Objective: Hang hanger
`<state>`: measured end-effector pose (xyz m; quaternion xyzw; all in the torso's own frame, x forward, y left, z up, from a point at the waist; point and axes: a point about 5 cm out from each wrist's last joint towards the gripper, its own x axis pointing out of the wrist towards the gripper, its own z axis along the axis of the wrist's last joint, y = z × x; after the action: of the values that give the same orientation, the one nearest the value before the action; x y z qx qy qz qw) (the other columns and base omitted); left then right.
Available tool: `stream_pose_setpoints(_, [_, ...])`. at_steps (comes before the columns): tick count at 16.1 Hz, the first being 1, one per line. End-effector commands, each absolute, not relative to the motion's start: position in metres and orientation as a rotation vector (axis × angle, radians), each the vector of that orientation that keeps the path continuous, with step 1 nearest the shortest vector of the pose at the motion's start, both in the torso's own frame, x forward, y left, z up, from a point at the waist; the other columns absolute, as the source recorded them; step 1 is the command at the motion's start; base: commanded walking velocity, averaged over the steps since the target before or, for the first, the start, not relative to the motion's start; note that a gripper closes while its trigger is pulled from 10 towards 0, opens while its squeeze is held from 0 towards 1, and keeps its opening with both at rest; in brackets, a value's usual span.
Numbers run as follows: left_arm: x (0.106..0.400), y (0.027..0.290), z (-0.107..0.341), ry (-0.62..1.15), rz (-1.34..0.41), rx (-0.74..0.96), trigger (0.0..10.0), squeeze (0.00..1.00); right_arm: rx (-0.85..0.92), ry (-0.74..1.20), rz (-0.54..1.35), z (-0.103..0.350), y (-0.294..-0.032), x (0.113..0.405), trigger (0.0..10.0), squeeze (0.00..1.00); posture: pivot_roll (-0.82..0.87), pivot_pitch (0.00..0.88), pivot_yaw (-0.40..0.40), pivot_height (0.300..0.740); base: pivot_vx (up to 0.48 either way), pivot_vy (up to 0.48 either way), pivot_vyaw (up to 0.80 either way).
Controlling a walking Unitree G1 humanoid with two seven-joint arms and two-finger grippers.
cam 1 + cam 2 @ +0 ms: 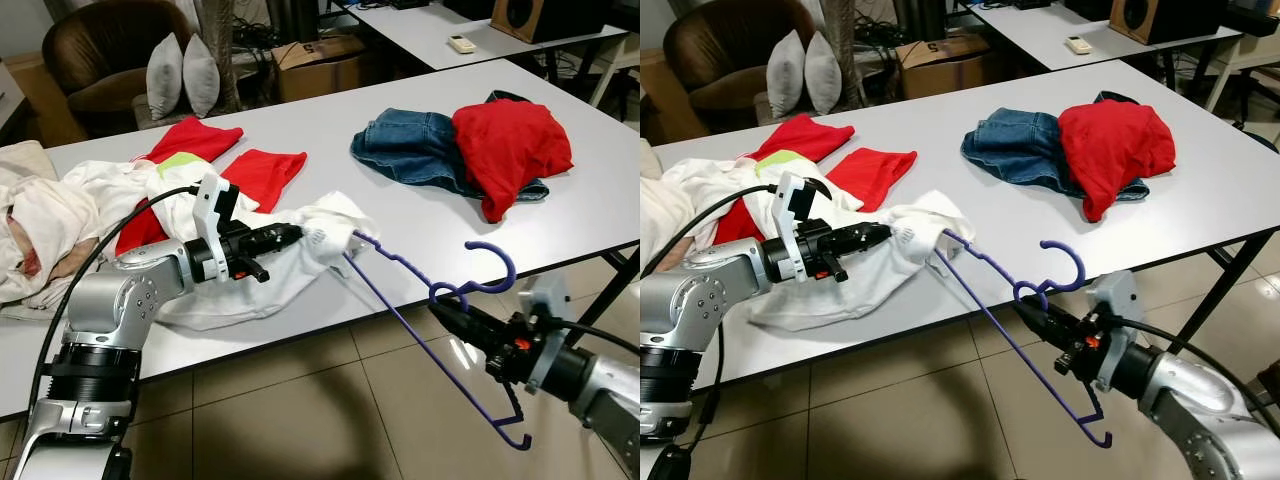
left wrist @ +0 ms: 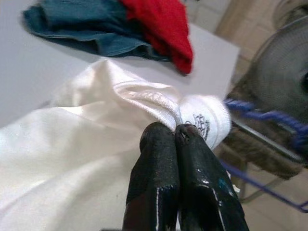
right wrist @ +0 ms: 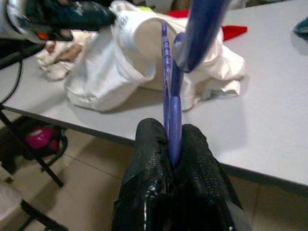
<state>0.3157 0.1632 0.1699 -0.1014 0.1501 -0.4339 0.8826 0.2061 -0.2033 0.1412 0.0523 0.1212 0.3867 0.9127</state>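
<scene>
A long white surface (image 1: pixel 420 225) stood on a tiled floor (image 1: pixel 330 400) in a cluttered room, with a brown armchair (image 1: pixel 105 50) holding two grey cushions (image 1: pixel 183 73), a cardboard box (image 1: pixel 318 65) and a second white desk (image 1: pixel 440 25) carrying a remote (image 1: pixel 461 43) behind it. On the surface lay jeans (image 1: pixel 405 145) under a red garment (image 1: pixel 510 145), two more red pieces (image 1: pixel 262 172) and a heap of pale cloth (image 1: pixel 40 225). The left gripper (image 1: pixel 296 234) had its jaws closed on the collar of a white shirt (image 1: pixel 250 270), whose neck label bore small grey print too blurred to read. The purple hanger (image 1: pixel 430 290) hung off the surface's front edge, one end tucked into the shirt's neck, its hook upward. The right gripper (image 1: pixel 447 310) held it with jaws clamped just below the hook.
</scene>
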Motion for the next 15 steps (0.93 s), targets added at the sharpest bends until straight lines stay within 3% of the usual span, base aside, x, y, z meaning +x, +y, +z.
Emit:
stream_pose_setpoints(1, [0.316,0.170,0.167,0.331,-0.875,-0.152,0.0,0.00,0.101,0.199,0.822,0.152,-0.201,0.206,10.0,0.00,-0.27,0.000,0.118,0.740,0.000,0.000,0.00])
stream_pose_setpoints(3, [0.313,0.171,0.160,0.377,-0.898,-0.084,0.0,0.00,0.121,0.170,0.783,0.154,-0.205,0.212,10.0,0.00,-0.27,0.000,0.119,0.740,0.000,0.000,0.00])
stream_pose_setpoints(4, [0.311,0.171,0.157,0.387,-0.913,-0.051,0.6,0.00,0.130,0.161,0.774,0.155,-0.206,0.214,10.0,0.00,-0.28,0.000,0.119,0.740,0.000,0.000,0.00])
stream_pose_setpoints(5, [0.311,0.172,0.157,0.370,-0.916,0.005,2.4,0.00,0.137,0.158,0.778,0.155,-0.205,0.214,10.0,0.00,-0.28,0.000,0.119,0.740,0.000,0.000,0.00])
stream_pose_setpoints(6, [0.317,0.172,0.160,0.282,-0.885,0.107,10.0,0.00,0.144,0.161,0.789,0.154,-0.202,0.214,10.0,0.00,-0.28,0.000,0.117,0.740,0.000,0.000,0.00])
stream_pose_setpoints(8, [0.319,0.173,0.165,0.239,-0.893,0.118,10.0,0.00,0.149,0.171,0.799,0.151,-0.198,0.213,10.0,0.00,-0.28,0.000,0.116,0.740,0.000,0.000,0.00])
stream_pose_setpoints(9, [0.317,0.175,0.168,0.233,-0.912,0.136,10.0,1.00,0.152,0.177,0.807,0.149,-0.195,0.213,10.0,0.00,-0.28,0.000,0.116,0.740,0.000,0.000,0.00])
stream_pose_setpoints(15, [0.313,0.184,0.177,0.230,-0.957,0.206,10.0,1.00,0.116,0.253,0.828,0.138,-0.190,0.210,10.0,0.00,-0.26,0.000,0.104,0.740,0.000,0.000,0.00])
